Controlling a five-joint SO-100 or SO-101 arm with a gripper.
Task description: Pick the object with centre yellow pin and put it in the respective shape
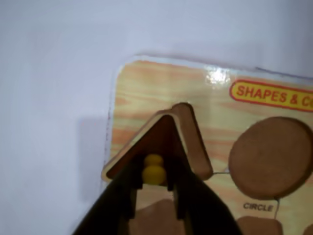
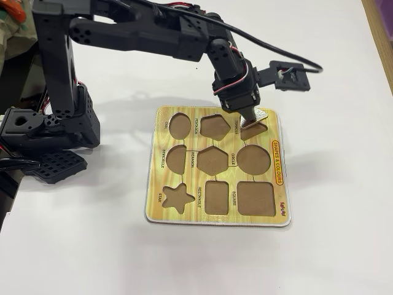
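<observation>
— So where is the dark brown wooden triangle piece (image 1: pixel 161 134) with the yellow knob (image 1: pixel 154 171)?

— Right between my fingers: my black tool (image 1: pixel 155 188) is clamped on its knob in the wrist view. The piece hangs tilted over the triangular brown cutout (image 1: pixel 195 147) of the yellow wood-grain shape board (image 2: pixel 184 178), partly overlapping it.

— And the board?

— Flat on the white table (image 2: pixel 331 184), round circle cutout (image 1: pixel 271 156) beside.

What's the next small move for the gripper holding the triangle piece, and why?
Probably lower and level it. The gripper pinches the yellow knob of the dark brown wooden triangle piece, which sits tilted above the brown triangular cutout in the yellow wood-grain board, not seated.
</observation>
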